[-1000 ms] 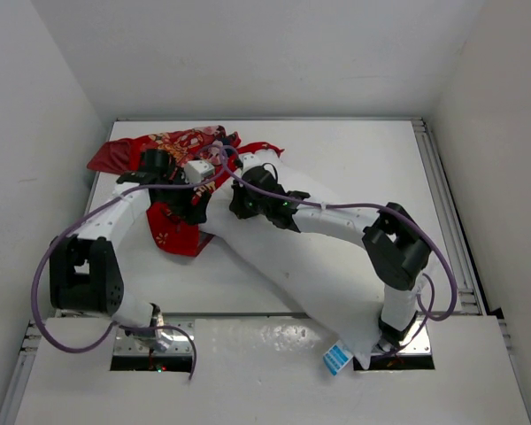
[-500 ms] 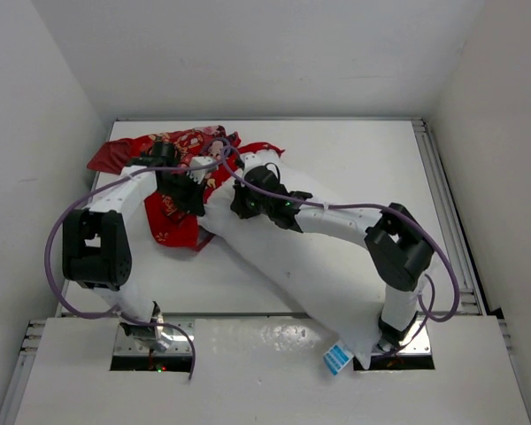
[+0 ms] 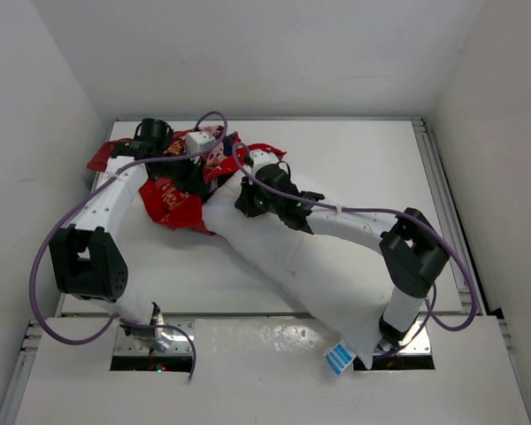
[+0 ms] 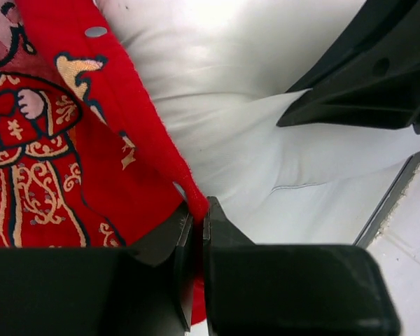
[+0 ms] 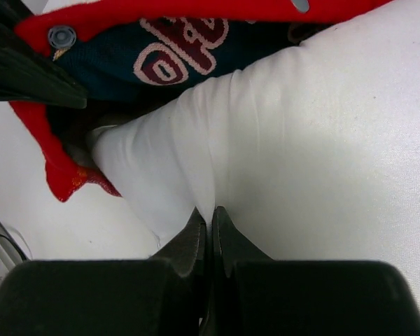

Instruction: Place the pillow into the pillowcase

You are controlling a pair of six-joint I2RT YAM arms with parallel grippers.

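Observation:
The white pillow (image 3: 310, 266) lies diagonally from the table's middle to the near right edge, its blue tag (image 3: 338, 359) at the near end. The red printed pillowcase (image 3: 166, 198) is bunched at the far left, against the pillow's far end. My left gripper (image 3: 193, 175) (image 4: 198, 210) is shut on the pillowcase's red hem (image 4: 143, 133), right beside the pillow (image 4: 252, 140). My right gripper (image 3: 248, 200) (image 5: 210, 213) is shut on a pinched fold of the pillow (image 5: 308, 140). The pillowcase opening (image 5: 147, 56) shows its dark lining just beyond the pillow's corner.
The white table (image 3: 363, 159) is walled in on three sides, with a metal rail (image 3: 444, 204) along its right edge. Purple cables (image 3: 49, 248) loop off both arms. The right arm's body (image 4: 367, 77) sits close by the left gripper.
The left gripper has shut on the pillowcase hem and moved up, pulling the red fabric with it. The right arm, holding the pillow, has shifted slightly to the right.

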